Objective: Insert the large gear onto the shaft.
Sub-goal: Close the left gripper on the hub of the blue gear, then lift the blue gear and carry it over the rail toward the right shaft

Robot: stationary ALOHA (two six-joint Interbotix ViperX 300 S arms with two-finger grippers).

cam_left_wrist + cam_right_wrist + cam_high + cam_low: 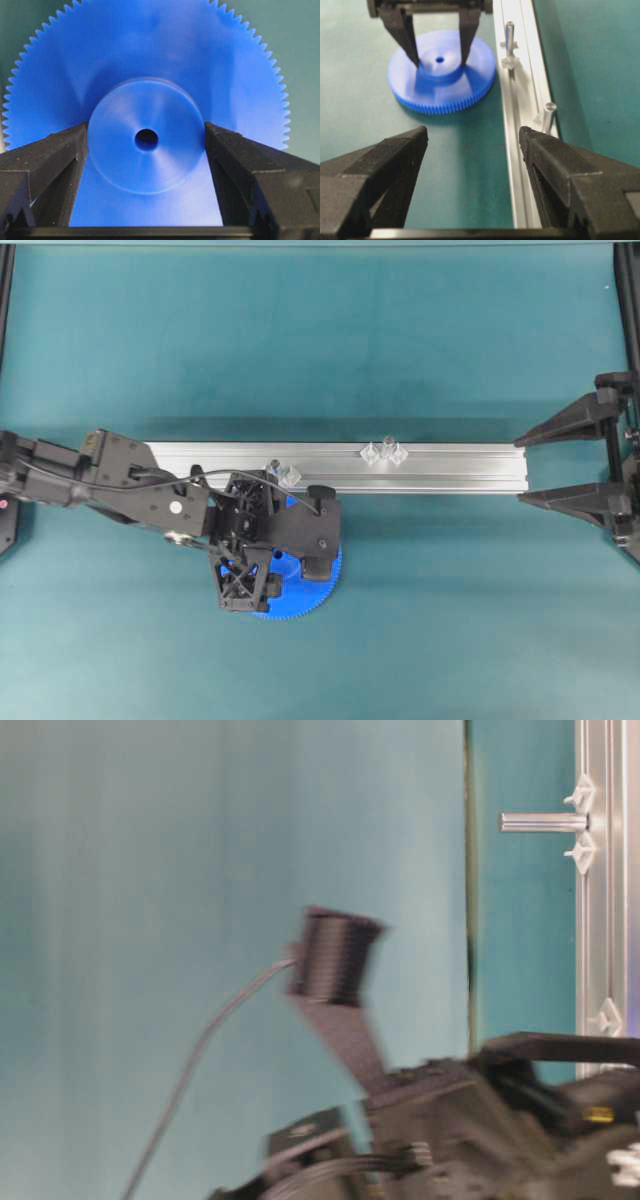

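The large gear [300, 602], a bright-blue toothed disc, lies flat on the teal mat just in front of the rail. My left gripper [285, 580] points down over it. Its two fingers press against opposite sides of the raised hub [150, 165], so it is shut on the large gear [442, 87]. The centre hole shows between the fingers. Two thin upright pins on clear feet stand on the rail, one [272, 468] beside the left gripper, the other [388, 445] further right. I cannot tell which pin is the shaft. My right gripper [522, 470] stands open and holds nothing at the rail's right end.
A long aluminium rail [450, 468] runs left to right across the middle of the mat. Black frame posts stand at the far left and right edges. The left arm covers the rail's left end.
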